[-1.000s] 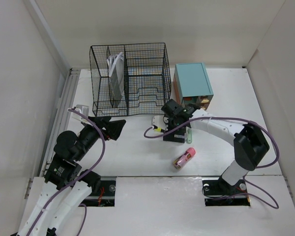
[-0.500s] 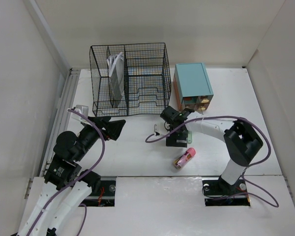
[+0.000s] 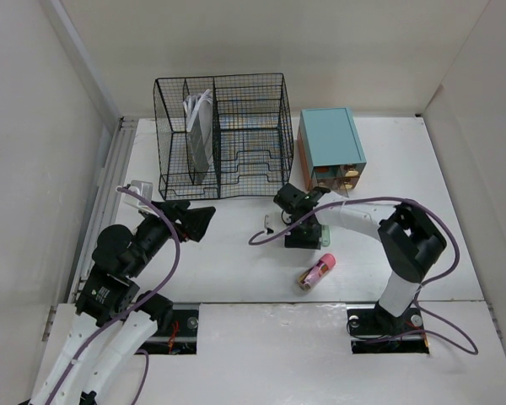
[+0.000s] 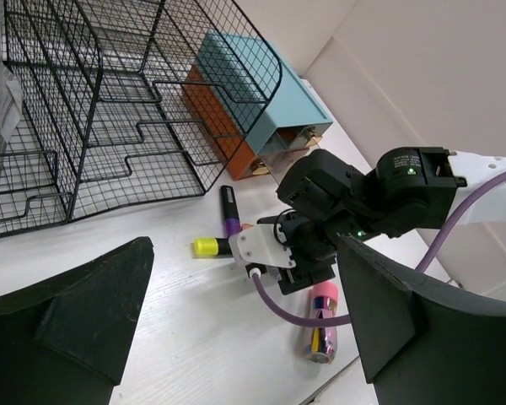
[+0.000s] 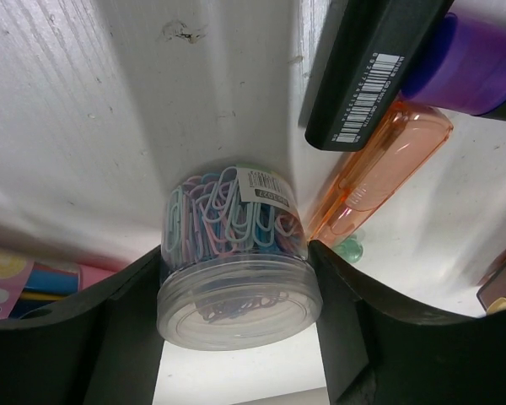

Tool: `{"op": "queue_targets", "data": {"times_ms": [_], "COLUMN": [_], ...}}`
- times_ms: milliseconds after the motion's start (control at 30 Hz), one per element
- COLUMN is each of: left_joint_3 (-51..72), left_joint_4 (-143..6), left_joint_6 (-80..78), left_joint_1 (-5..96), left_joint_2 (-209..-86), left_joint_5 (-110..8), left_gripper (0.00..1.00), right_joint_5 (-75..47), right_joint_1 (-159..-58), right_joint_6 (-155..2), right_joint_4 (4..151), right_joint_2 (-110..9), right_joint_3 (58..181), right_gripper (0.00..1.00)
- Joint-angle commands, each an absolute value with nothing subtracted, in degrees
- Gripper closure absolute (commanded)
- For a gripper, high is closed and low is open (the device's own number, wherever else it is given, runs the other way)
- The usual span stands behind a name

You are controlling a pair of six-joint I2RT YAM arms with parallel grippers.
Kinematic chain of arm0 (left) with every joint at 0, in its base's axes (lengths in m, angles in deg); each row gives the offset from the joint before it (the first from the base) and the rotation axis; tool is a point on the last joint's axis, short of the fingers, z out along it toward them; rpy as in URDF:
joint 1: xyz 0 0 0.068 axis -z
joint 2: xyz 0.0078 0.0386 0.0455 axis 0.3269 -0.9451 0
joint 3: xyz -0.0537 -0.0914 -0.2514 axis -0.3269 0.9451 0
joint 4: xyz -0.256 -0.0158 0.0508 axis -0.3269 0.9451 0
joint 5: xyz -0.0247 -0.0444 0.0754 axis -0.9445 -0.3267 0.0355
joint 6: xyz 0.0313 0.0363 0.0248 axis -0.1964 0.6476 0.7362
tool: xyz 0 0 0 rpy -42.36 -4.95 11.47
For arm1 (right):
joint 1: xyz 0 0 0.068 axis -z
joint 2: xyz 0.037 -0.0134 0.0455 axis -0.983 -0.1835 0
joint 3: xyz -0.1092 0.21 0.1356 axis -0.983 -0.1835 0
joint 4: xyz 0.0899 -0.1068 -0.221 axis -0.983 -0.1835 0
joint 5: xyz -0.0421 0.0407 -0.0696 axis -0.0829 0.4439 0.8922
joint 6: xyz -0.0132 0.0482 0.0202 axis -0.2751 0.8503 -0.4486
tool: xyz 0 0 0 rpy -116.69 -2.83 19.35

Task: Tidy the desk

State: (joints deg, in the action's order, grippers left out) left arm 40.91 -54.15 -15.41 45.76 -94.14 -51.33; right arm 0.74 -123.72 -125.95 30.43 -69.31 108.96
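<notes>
White walls box in the desk (image 3: 228,266), a plain matte tabletop that fills the floor of the enclosure, with both arms bolted at its near edge.

Just right of the desk's centre, the right claw (image 3: 304,234) reaches down. Its wrist camera shows the black fingers (image 5: 126,329) pressed against both sides of a clear jar (image 5: 236,245) packed with pastel paper clips. Beside the jar lie an orange see-through case (image 5: 379,169) and a black bar (image 5: 363,67) with a barcode sticker. What these two are cannot be told from the picture.

A purple marker (image 4: 229,211) lies on the desk between that claw and the far edge, with a yellow cap (image 4: 207,246) just beside its near end. Nearer the near edge, a pink tube (image 3: 316,272) lies on its side, apart from the claw.

Along the far edge stands a black wire organizer (image 3: 236,135), left of centre, with a pale sheaf of papers (image 3: 198,135) upright in its left compartment. Just beside it on the right sits a teal box (image 3: 331,139) with an orange side and small drawers facing the arms.

Toward the left edge, the left claw (image 3: 196,219) hangs above the desk in front of the organizer, spread wide and holding nothing.
</notes>
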Motion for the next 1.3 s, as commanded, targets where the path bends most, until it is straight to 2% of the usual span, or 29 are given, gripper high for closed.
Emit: {"op": "queue_targets", "data": {"times_ms": [0,267,400,567,767,900,1267], "left_joint_3": [38.3,37.8,37.8,37.8,37.2,37.2,37.2], "left_joint_4": [-55.9,-55.9,-55.9,-55.9,-55.9,-55.9,-55.9], "left_joint_6": [-14.5,-14.5,-14.5,-14.5,-14.0,-14.0,-14.0], "left_joint_1": [46.1,46.1,46.1,46.1,46.1,46.1,46.1], "left_joint_2": [-93.6,-94.1,-94.1,-94.1,-94.1,-94.1,-94.1], "left_joint_5": [-51.3,-51.8,-51.8,-51.8,-52.3,-52.3,-52.3], "left_gripper": [0.12,0.12,0.12,0.12,0.12,0.12,0.12], "right_joint_5": [-1.0,-10.7,-8.8,-3.9,2.7,2.7,1.6], "right_joint_1": [-124.0,-124.0,-124.0,-119.3,-110.7,-107.0,-104.1], "right_joint_6": [-125.7,-125.7,-125.7,-125.0,-120.8,-120.0,-123.9], "right_joint_4": [30.4,26.4,26.4,28.4,31.6,31.6,25.9], "right_joint_2": [-67.5,-54.4,-51.1,-49.2,-51.3,-52.9,-60.1], "right_joint_3": [112.0,121.7,124.8,126.4,128.8,130.7,135.4], "right_gripper": [0.72,0.77,0.77,0.78,0.79,0.79,0.78]}}
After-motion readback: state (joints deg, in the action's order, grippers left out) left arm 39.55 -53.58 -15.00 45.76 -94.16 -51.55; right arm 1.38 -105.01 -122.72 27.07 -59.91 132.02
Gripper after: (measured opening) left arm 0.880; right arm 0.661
